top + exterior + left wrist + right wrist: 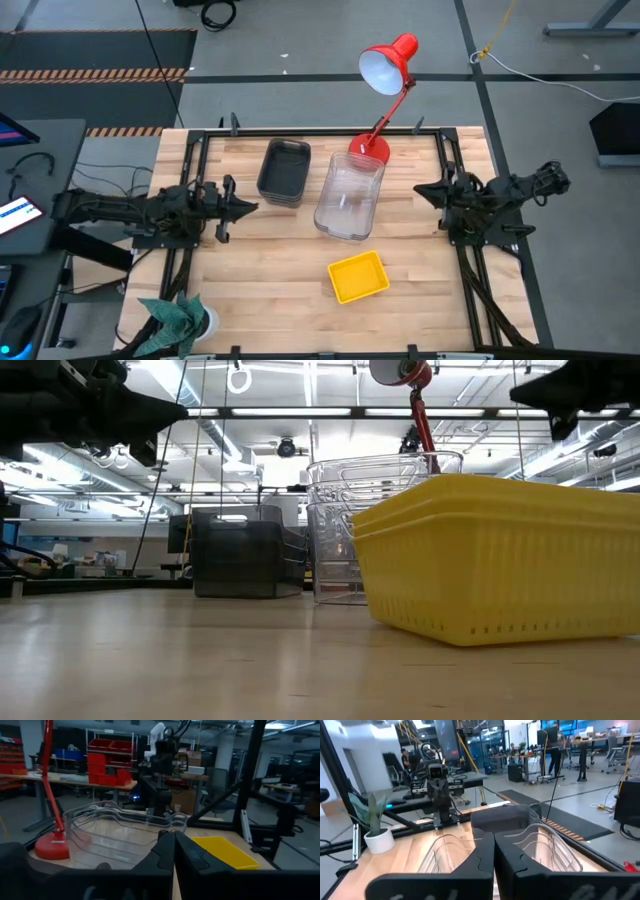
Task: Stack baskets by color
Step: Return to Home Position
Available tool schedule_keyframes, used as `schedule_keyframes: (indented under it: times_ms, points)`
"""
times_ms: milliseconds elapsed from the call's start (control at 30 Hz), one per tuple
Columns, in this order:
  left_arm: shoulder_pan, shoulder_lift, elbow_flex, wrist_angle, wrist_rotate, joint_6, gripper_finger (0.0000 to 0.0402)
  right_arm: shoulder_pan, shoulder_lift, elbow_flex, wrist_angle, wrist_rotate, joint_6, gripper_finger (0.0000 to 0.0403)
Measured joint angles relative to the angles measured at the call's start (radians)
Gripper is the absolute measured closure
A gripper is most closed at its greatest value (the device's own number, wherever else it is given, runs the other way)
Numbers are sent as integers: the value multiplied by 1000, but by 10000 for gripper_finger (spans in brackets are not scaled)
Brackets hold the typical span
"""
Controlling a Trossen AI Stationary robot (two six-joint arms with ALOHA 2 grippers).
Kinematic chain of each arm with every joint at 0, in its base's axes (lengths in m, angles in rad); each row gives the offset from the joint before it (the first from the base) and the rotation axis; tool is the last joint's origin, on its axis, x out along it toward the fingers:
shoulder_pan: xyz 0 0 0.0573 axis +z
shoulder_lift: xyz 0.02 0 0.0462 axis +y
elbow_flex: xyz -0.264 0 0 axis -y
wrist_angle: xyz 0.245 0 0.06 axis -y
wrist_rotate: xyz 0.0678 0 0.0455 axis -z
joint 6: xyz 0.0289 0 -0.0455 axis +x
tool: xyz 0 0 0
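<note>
Between my pinched-together left tool [243,208] and right tool [420,189] are sitting grey baskets [284,170], clear baskets [350,195], yellow baskets [358,277] and a lamp [385,65].

High view: bench [280,290] evenly lit from overhead, shadows soft. Low view: ceiling strip lights [330,412] glare across upper frame, arms [90,410] silhouetted in both upper corners. Left wrist view dim; left hand [174,837] near-black in foreground.

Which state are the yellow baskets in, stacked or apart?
Stacked: the yellow baskets form one pile from above; low view shows nested rims.
</note>
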Motion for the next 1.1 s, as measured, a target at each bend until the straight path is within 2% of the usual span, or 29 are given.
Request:
schedule_keyframes:
  times_ms: [167,300,433,567,700,867,967,1100]
  points:
    - [-12,-32,0,-28,3,-16,393,0,-133,-128,61,4,-2,398]
    - [-35,-31,0,-39,2,-32,396,0,-134,-167,53,-1,11,398]
    - [-50,-57,0,-54,-4,-18,395,-1,-136,-155,36,6,-17,398]
    - [-42,-151,1,-78,-7,42,394,-1,-137,-75,23,8,-65,398]
    - [-20,-260,0,-223,-10,68,396,-1,-137,-45,17,11,-77,398]
    - [-25,-411,0,-341,17,77,394,0,-136,-81,7,33,-16,398]
    - [-36,-419,-3,-380,20,77,396,-1,-136,-108,24,44,13,398]
    - [-49,-422,-63,-314,18,68,396,-1,-136,-134,38,75,43,398]
